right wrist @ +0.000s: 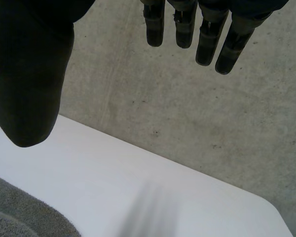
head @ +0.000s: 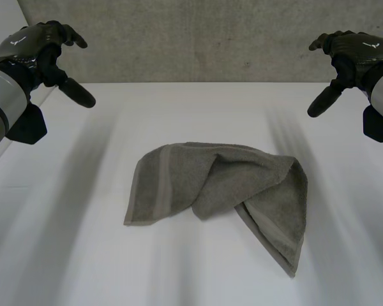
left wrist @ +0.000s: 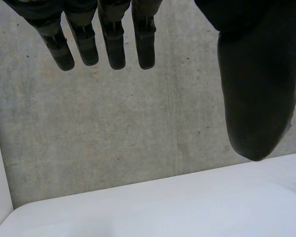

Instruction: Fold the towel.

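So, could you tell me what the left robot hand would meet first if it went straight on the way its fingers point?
Most likely nothing on or near the table: the left robot hand points over the far edge, away from the towel. Depth is unclear.

White table; grey concrete floor beyond far edge, small dark specks on it

Head camera overlooks table; wrist cameras face floor.
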Robot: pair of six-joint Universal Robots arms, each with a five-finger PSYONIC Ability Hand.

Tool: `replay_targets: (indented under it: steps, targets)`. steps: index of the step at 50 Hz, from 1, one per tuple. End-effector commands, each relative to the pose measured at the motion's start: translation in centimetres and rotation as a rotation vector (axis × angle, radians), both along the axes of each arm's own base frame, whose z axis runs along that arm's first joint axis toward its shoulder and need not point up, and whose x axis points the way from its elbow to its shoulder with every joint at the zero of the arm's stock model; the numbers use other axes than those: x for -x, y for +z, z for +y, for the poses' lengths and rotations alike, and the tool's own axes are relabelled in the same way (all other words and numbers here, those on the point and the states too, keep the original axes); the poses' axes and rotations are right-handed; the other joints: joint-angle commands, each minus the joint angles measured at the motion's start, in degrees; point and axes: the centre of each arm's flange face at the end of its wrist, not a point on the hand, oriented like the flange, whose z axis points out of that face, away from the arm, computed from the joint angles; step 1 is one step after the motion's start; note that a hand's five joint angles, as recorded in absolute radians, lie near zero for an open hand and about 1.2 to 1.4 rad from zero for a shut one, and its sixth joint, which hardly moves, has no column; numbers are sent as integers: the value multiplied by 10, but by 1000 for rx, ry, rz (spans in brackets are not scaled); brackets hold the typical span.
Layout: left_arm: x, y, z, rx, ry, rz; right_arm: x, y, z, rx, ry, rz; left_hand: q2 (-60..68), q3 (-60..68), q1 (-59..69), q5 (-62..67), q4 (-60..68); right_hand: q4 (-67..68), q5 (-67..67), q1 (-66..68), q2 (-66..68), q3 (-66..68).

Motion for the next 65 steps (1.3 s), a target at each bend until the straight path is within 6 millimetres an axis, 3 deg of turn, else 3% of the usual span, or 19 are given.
replay_targets:
  steps: [1,34,39,41,42,44,46,47,48,49,50,53,61,64,65]
  targets:
    - [4,-2,2,-4,-15,-2,0,1,0,3,2,-1,-34,-25,-65,-12,-32,-31,-36,-35,-45,-19]
    - [7,-9,3,-12,-28,-37,0,2,0,7,5,2,-47,-25,-78,-26,-32,-31,-36,-35,-45,-19]
    - [21,-17,9,-13,-93,-40,-7,-3,6,-12,78,26,-49,-25,-80,-28,-32,-31,-36,-35,-45,-19]
    - [44,-31,11,-14,-215,-40,-11,-15,13,-74,170,68,-62,-25,-93,-41,-32,-31,-36,-35,-45,-19]
    - [45,-32,11,-14,-215,-40,-11,-15,13,-75,171,68,-62,-25,-93,-41,-32,-31,-36,-35,-45,-19]
    - [61,-53,7,-42,-331,-51,-6,-31,15,-151,207,85,-64,-25,-95,-43,-32,-31,-36,-35,-45,-19]
    - [69,-63,7,-60,-383,-60,-6,-31,15,-152,207,85,-64,-25,-95,-43,-32,-31,-36,-35,-45,-19]
    - [69,-64,7,-60,-384,-60,3,-43,12,-191,182,86,-64,-25,-95,-43,-32,-31,-36,-35,-45,-19]
    - [76,-76,4,-75,-433,-71,3,-43,12,-192,182,86,-64,-25,-95,-43,-32,-31,-36,-35,-45,-19]
    - [85,-88,0,-82,-479,-84,12,-64,7,-223,147,84,-64,-25,-95,-43,-32,-31,-36,-35,-45,-19]
    - [85,-89,0,-82,-480,-85,12,-64,7,-223,147,84,-64,-25,-95,-43,-32,-31,-36,-35,-45,-19]
    - [105,-111,-5,-68,-551,-115,19,-106,6,-217,61,60,-64,-25,-95,-43,-32,-31,-36,-35,-45,-19]
    - [121,-156,-20,-77,-587,-201,23,-142,14,-191,-58,92,-62,-25,-93,-41,-32,-31,-36,-35,-45,-19]
    - [124,-172,-22,-88,-599,-236,9,-166,22,-224,-46,115,-24,-25,-55,-2,-32,-31,-36,-35,-45,-19]
    - [126,-179,-22,-89,-606,-252,1,-175,26,-237,-29,123,46,-25,15,68,-32,-31,-36,-35,-45,-19]
